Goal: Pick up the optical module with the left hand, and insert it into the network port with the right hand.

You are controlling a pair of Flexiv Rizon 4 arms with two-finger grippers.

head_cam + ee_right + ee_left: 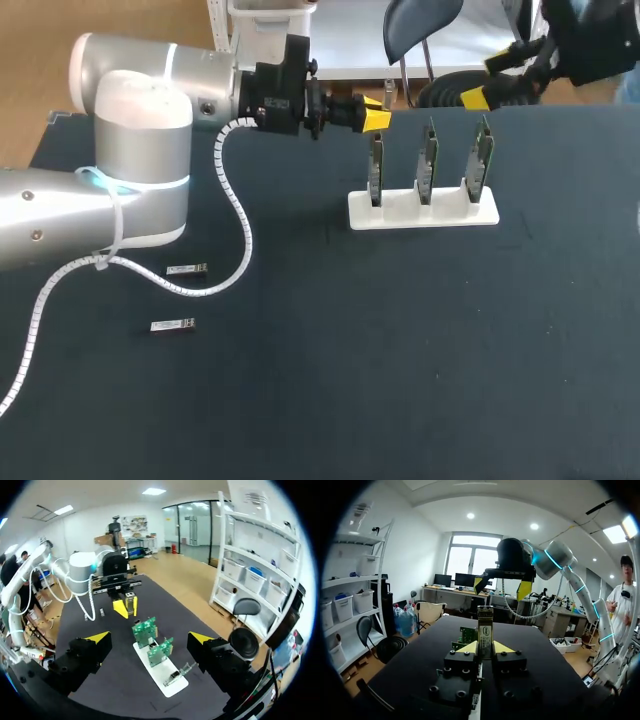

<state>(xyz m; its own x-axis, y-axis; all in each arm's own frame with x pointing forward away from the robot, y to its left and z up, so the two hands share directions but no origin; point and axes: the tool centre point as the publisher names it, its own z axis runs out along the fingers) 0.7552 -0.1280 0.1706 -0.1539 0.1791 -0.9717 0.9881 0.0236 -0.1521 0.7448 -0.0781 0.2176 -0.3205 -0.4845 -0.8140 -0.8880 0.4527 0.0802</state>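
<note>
My left gripper (376, 119) hovers above the table's far side, just left of the leftmost of three green circuit boards (376, 166). It is shut on a slim metal optical module (485, 625), which sticks out past its yellow tips. The boards stand upright in a white holder (423, 211). My right gripper (488, 78) hangs wide open at the back right, above and behind the holder, with nothing between its fingers. In the right wrist view the holder (161, 674) lies under the open gripper (150, 639), and the left gripper (125, 607) with the module (131, 601) is beyond it.
Two spare optical modules (186, 269) (172, 326) lie flat on the dark table at the left, one on each side of the left arm's white cable. The near half of the table is bare dark surface (420, 380).
</note>
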